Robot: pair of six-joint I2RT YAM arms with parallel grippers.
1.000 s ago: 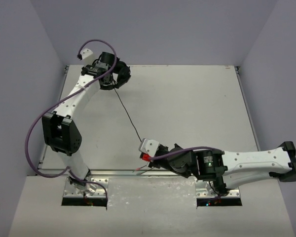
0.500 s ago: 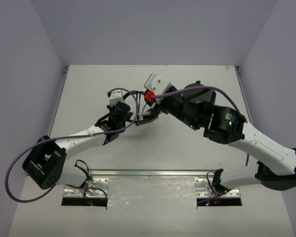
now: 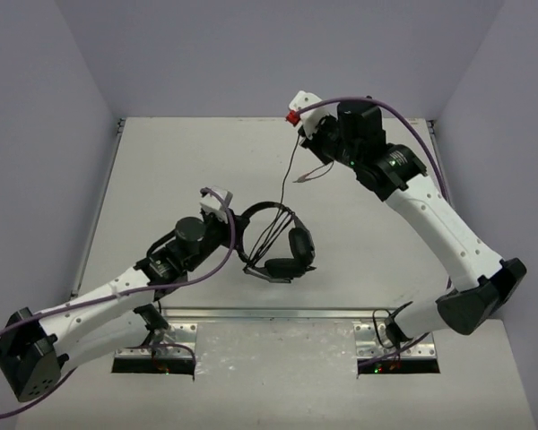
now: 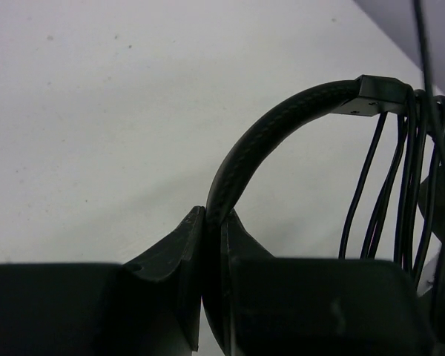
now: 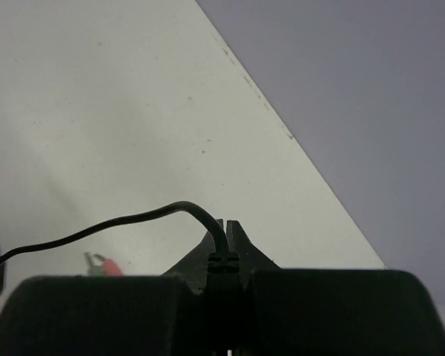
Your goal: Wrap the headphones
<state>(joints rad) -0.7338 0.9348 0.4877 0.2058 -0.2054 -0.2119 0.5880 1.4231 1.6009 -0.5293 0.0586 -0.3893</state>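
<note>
Well, starting left of the headphones: my left pincer (image 3: 237,235) is closed tight on the headphones (image 3: 298,244). Its two fingers (image 4: 174,252) pinch the thin headband (image 4: 282,122) from either side, as my left wrist view shows plainly. The headband arches up and to the right, away from that grip. The two padded ear cups (image 3: 283,266) sit close together at its other end, over the near part of the worktop (image 3: 170,161); whether they touch it I cannot tell. Several strands of the thin dark cable (image 3: 292,161) already run across the headband's arc, side by side next to the small block on the band. From those strands the cable climbs away from the headphones, toward the far right, up to my right pincer (image 3: 302,134). That one is also fully closed, nipping the cable between its fingertips. In my right wrist view the cable curves out of the closed tips and off to the left. The loose tail with the coloured plugs (image 5: 99,262) hangs just under the right pincer, on the side facing the headphones and well apart from them.
</note>
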